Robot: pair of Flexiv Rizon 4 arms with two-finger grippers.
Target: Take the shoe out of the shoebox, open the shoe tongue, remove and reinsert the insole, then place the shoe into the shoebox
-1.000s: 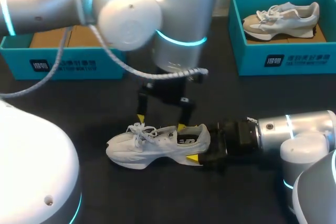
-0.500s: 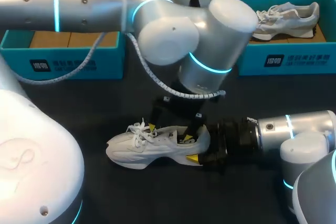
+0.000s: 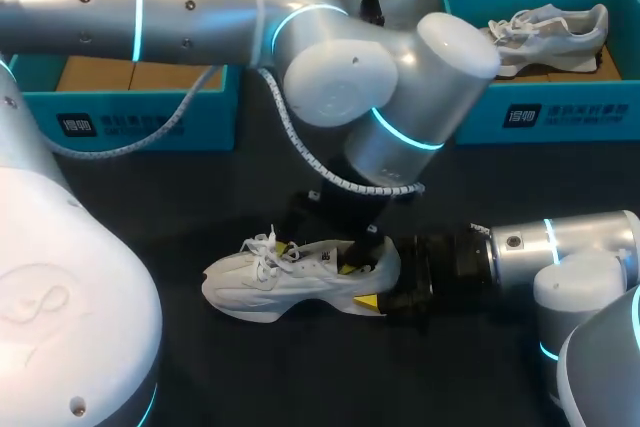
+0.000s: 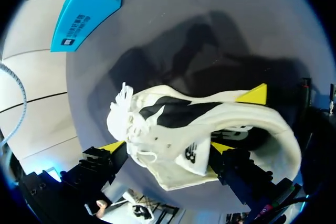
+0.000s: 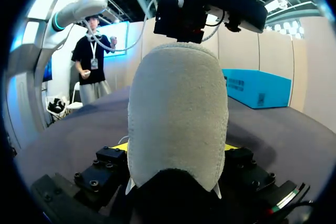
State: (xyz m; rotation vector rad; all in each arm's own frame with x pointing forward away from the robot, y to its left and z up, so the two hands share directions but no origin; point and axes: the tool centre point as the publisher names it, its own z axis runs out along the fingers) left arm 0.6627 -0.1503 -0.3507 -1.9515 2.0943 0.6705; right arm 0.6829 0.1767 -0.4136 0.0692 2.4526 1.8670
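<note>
- The left arm has come lower than a second ago. Then its fingers hung above the white shoe; now the left gripper is down at the shoe's top.
- The same arm's big joint has swung toward the right. It now covers a corner of the teal shoebox at the far right, where a second shoe lies.
- The white shoe has not shifted. It lies on its sole in the middle of the dark counter, outside both boxes, toe toward the left shoebox.
- The right gripper has stayed put, its fingers clamped on the shoe's heel.
- The head view shows only one yellow tip of the right gripper, at the near side of the heel. The right wrist view shows yellow on both sides, with the heel filling the gap.
- The left wrist view shows the left fingers standing apart, with the laces and the tongue between them. One tip is beside the laces, the other at the shoe's opening.
- Whether those tips press on the tongue I cannot tell.
</note>
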